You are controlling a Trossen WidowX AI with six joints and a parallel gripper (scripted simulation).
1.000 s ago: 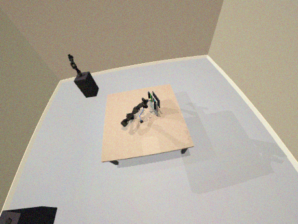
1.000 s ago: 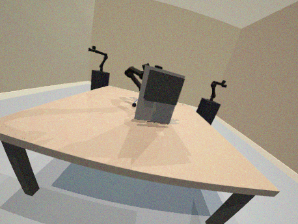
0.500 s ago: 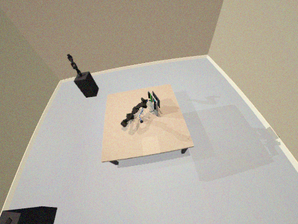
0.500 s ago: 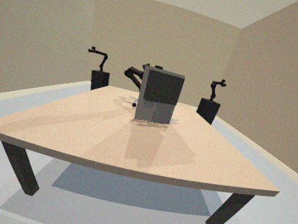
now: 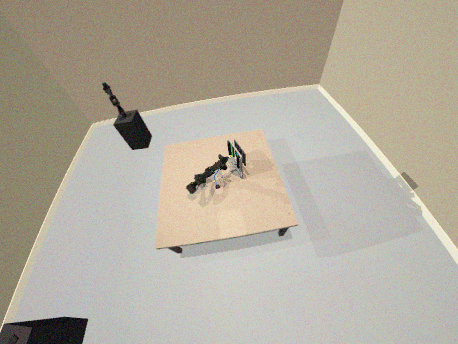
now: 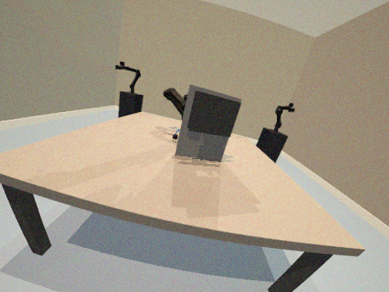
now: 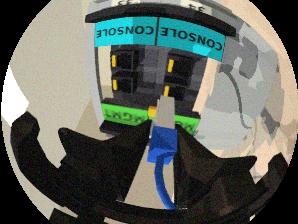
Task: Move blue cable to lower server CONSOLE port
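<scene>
Blue Plug Gripped Short of the Port Panel

From my station, the port panel is my landmark. My end effector is clenched on the blue plug, just in front of the panel's green MGMT strip in the wrist view. The plug's pale nose points toward the panel, its long axis running nearly upright in that view; the blue cable trails from the opposite end, away from the panel. Cyan CONSOLE labels lie beyond the dark ports, farther from the plug than the green strip. The desk carries the panel's housing.
</scene>
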